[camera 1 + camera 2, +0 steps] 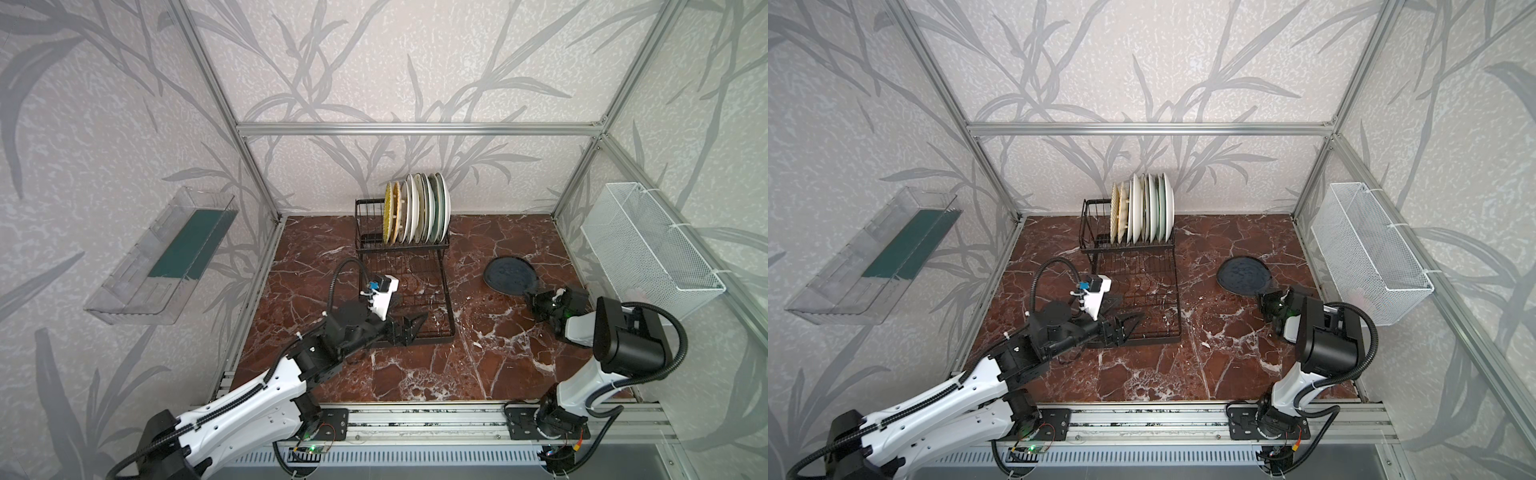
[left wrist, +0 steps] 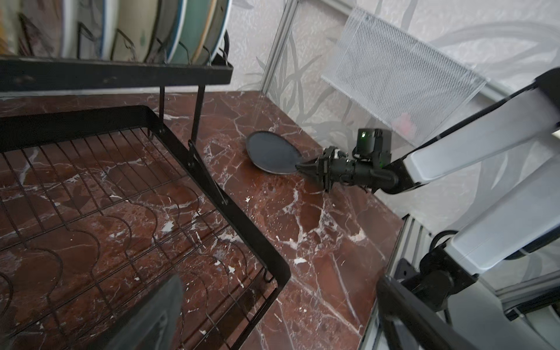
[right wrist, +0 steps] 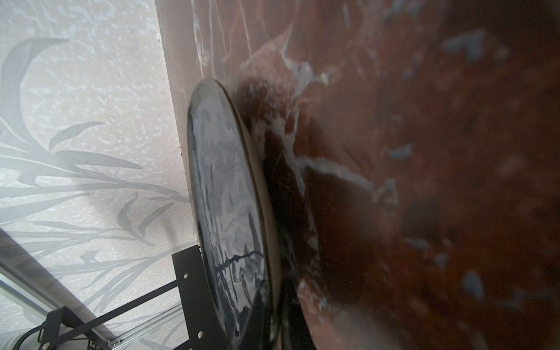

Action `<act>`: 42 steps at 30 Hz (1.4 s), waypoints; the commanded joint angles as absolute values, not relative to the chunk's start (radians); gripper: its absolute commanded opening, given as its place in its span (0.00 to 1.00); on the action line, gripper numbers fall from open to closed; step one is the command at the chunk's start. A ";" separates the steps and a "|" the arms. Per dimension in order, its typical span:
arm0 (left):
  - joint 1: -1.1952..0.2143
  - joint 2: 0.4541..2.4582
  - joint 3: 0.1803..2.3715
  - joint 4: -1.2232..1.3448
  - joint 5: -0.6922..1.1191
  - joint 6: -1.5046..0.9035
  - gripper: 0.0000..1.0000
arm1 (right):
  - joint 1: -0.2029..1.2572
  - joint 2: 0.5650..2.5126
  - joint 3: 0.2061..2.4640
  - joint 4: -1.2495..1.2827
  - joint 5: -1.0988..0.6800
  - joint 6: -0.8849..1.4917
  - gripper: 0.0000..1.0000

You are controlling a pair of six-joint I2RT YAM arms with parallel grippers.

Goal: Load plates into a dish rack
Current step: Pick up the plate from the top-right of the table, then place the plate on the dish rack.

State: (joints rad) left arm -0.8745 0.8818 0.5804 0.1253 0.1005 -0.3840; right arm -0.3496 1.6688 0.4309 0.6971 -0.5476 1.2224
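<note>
Pinching dark plate (image 1: 510,275) by its rim, right tool (image 2: 303,166); left tool (image 1: 413,326) gapes.

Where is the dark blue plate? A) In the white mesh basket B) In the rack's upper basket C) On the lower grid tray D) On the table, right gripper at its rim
D: the round dark blue plate sits on the red marble table, right gripper clamping its rim.

tabletop (image 1: 478,365) red-brown marble, white veins. rack (image 1: 402,248) plain black wire. yellow woven discs (image 1: 390,214), white plates (image 1: 413,208), pale green plate (image 1: 436,224). dark blue plate (image 1: 509,274), kinda mottled. walls (image 1: 415,62) pale, grey leaf print. mesh basket (image 1: 648,245) white. clear bin (image 1: 137,286), teal panel (image 1: 187,245).
</note>
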 commanded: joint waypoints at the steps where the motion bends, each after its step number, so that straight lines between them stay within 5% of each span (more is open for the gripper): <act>1: -0.920 0.933 0.616 0.214 0.003 -0.294 0.99 | -0.344 1.579 0.438 0.752 -0.617 1.222 0.00; 9: -1.021 1.068 0.626 0.321 -0.075 -0.072 0.99 | -0.343 1.418 0.426 0.606 -0.661 1.202 0.00; 26: -1.183 1.567 0.795 0.723 -0.083 0.869 0.98 | -0.292 1.119 0.481 0.258 -0.737 1.151 0.00; 35: -1.178 1.814 0.947 0.866 -0.158 1.046 0.85 | -0.270 0.980 0.547 0.067 -0.758 1.122 0.00; 42: -1.180 1.956 1.060 0.941 -0.248 1.157 0.65 | -0.244 0.925 0.590 -0.030 -0.758 1.103 0.00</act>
State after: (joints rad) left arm -1.1786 1.9240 1.0176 0.8646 -0.1947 1.0676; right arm -0.2546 0.9600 0.5285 -0.0471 -0.6979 1.1236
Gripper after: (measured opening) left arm 0.663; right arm 0.079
